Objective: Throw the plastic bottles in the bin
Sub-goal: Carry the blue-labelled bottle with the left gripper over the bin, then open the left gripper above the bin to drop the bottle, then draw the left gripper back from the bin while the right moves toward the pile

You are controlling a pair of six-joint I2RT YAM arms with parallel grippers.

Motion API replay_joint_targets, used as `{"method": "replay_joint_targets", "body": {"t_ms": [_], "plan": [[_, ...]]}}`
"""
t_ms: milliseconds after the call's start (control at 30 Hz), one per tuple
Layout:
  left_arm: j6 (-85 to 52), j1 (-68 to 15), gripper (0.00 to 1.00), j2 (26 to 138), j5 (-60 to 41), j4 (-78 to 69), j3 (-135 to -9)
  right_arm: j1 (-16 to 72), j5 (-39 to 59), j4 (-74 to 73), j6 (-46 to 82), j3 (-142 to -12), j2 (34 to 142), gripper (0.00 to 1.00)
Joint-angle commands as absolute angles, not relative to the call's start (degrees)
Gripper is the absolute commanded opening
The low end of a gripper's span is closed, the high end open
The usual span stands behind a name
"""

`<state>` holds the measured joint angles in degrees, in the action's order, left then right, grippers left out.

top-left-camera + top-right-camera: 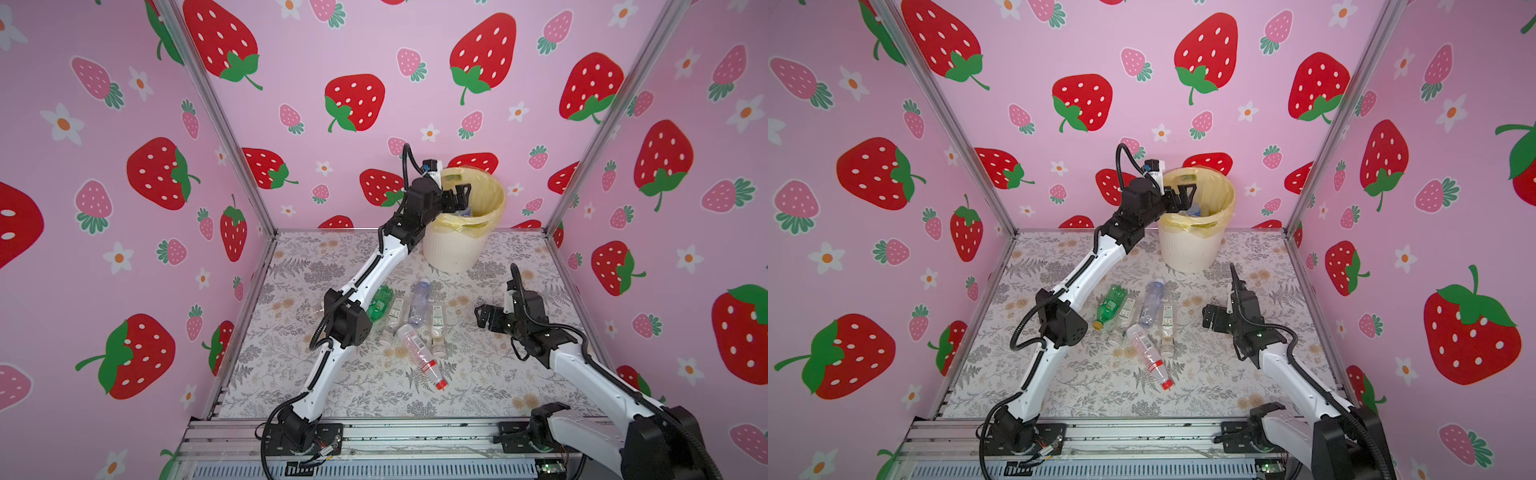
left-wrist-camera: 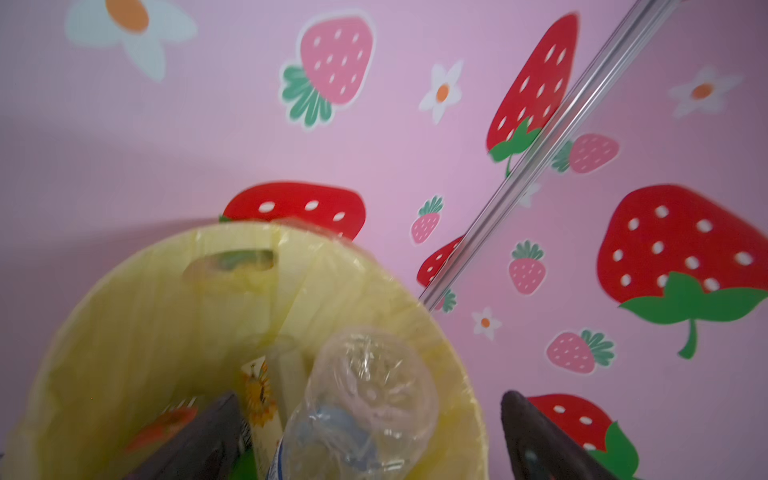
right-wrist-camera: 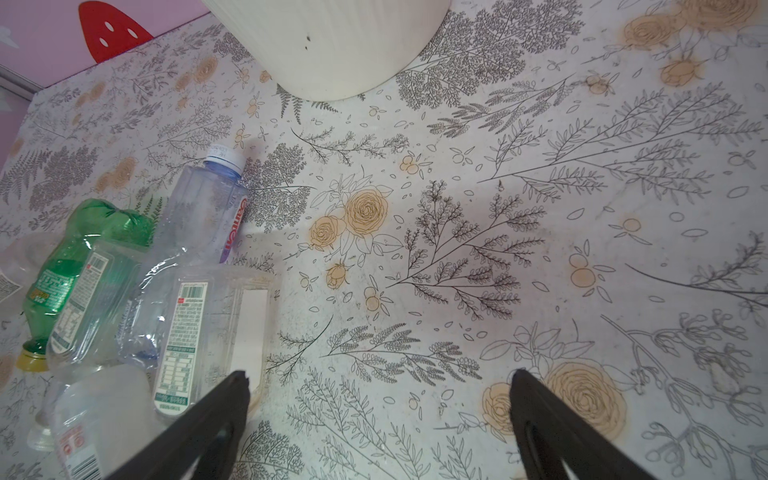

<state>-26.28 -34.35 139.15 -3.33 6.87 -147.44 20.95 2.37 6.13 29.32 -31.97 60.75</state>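
Top view: the left gripper hovers over the mouth of the round cream-white ribbed plastic bin with a yellow bag liner, upper centre of the frame, fingers spread apart, holding nothing. The left wrist view shows a crumpled clear plastic bottle inside the liner, between those fingers. More plastic bottles lie clustered mid-frame on the floral table: a green bottle, a white-capped clear bottle, a red-capped clear bottle. The right gripper, fingers wide apart and empty, hangs just right of the cluster. Risk: these light, crowded bottles may skid or scatter when fingers close; pulling the left arm back could snag the loose liner.
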Motion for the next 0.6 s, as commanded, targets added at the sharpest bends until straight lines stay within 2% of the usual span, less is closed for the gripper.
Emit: {"method": "replay_joint_targets", "body": {"t_ms": [0, 267, 567], "plan": [[-25.75, -34.23, 0.99, 128.05, -0.03, 2.16, -140.18, 21.09, 1.49, 6.44, 29.88, -31.75, 59.19, 0.99], [-24.44, -34.27, 0.99, 111.22, -3.38, 7.37, -127.52, 21.09, 3.28, 5.65, 30.27, -33.8, 61.85, 0.99], [-21.13, -33.87, 0.99, 95.45, 4.13, 13.27, -108.97, 21.15, 4.8, 4.78, 31.84, -32.91, 60.67, 0.99]]}}
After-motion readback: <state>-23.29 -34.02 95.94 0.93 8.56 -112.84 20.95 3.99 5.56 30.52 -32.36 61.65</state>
